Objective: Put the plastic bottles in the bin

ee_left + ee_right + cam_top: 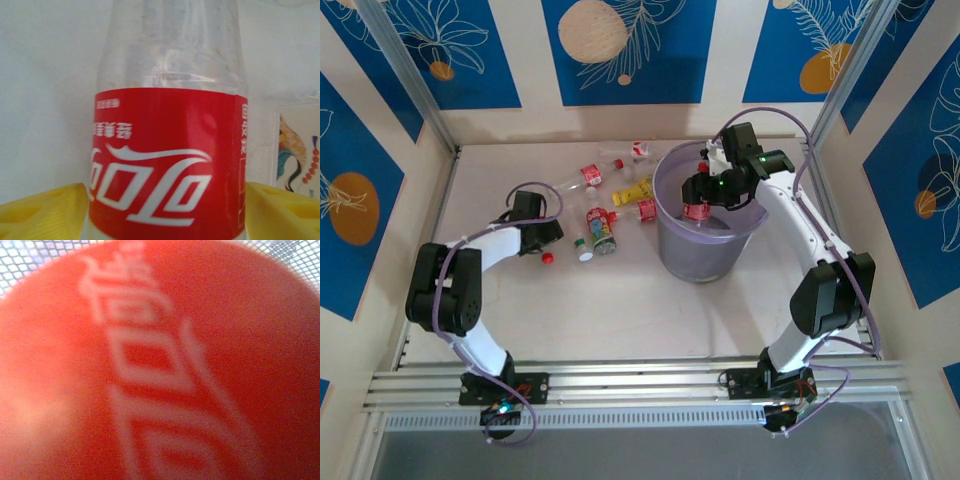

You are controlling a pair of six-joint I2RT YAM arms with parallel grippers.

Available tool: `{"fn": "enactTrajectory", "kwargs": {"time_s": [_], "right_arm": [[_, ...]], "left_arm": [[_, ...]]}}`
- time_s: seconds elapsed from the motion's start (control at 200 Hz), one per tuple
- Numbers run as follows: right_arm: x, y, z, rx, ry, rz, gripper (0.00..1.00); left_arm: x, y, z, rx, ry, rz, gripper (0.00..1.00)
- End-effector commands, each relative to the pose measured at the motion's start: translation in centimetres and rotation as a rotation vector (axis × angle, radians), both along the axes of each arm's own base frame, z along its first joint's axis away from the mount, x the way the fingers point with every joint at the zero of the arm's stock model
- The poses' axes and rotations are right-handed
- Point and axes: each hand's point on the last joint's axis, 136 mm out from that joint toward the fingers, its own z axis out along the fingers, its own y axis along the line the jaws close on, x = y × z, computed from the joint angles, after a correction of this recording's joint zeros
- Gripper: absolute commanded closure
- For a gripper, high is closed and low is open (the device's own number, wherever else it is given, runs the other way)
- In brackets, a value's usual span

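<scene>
These bottles (603, 232) on the table (620, 300), left of centre, are thin clear plastic: light, smooth, easy to dent. Take one mid-body, at the red label. Your left gripper (167, 200) has a bottle (170, 75) between its yellow fingers (40, 212); pressing or not, I cannot tell. Your right gripper (702, 193) hangs over the translucent bin (670, 245), centre right, with a red-labelled bottle (160, 370); held or free, I cannot tell.

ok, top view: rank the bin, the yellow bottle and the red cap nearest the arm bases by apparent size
1. bin
2. yellow bottle
3. red cap
The bin's rim sits nearer the camera, but the gaps are too plain for that to change the order.
</scene>
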Motion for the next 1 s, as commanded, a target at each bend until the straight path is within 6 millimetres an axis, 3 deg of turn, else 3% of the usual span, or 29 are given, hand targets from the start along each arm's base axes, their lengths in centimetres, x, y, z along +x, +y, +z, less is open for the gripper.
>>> {"fn": "enactTrajectory", "kwargs": {"time_s": [0.0, 0.295, 0.485, 0.66, 0.795, 0.865, 0.995], "right_arm": [[0.0, 0.0, 0.2, -0.006, -0.012, 0.008, 0.36], [-0.6, -0.7, 3.1, -0.010, -0.055, 0.010, 0.24], [-2.1, -1.7, 7.1, -0.020, -0.128, -0.014, 0.23], [-3.8, -1.9, 11.6, 0.021, -0.219, -0.031, 0.23], [-4.9, -0.1, 14.3, 0.069, -0.278, 0.006, 0.23], [-5.2, 1.3, 15.6, 0.100, -0.307, 0.034, 0.23], [-5.4, 4.6, 17.7, 0.190, -0.349, 0.098, 0.22]], "left_arm": [[1.0, 0.5, 0.2, -0.001, -0.019, 0.031, 0.23], [1.0, 0.7, 0.1, 0.008, -0.021, 0.031, 0.33], [0.9, 0.9, 1.9, 0.032, -0.047, 0.015, 0.43], [0.7, 0.6, 6.3, 0.034, -0.126, -0.033, 0.51], [0.1, -0.5, 10.7, -0.004, -0.225, -0.094, 0.53], [-0.3, -2.1, 13.3, -0.041, -0.293, -0.160, 0.53], [-1.9, -7.4, 18.4, -0.132, -0.439, -0.365, 0.53]]}}
